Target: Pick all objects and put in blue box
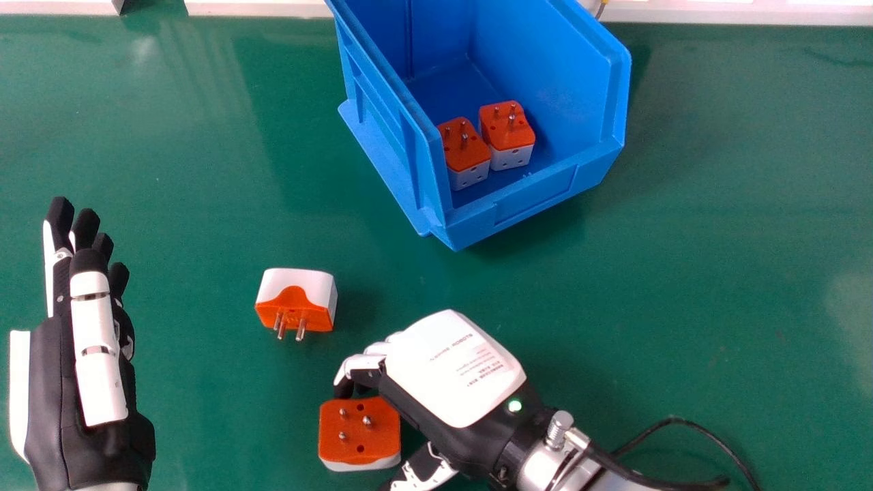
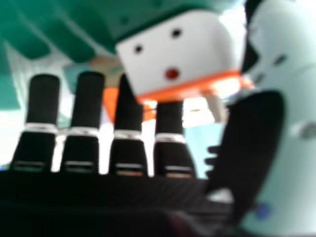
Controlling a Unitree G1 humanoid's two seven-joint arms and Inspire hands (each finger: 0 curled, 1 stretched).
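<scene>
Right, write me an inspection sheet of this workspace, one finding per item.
Surface: green tabletop, glossy, with pale reflections.
Job's things: blue box holds two orange and white plug adapters, pins up; a third adapter lies outside, pins toward the robot; a fourth adapter is pins up in the right hand.
Clutter: nothing seen.
Left hand: at the head view's left, fingers straight, holding nothing.
Right hand: at the fourth adapter, which sits between thumb and fingers, gripped.
Cables: black cable loops beside the right forearm.
Surroundings: white strip beyond the far edge.
</scene>
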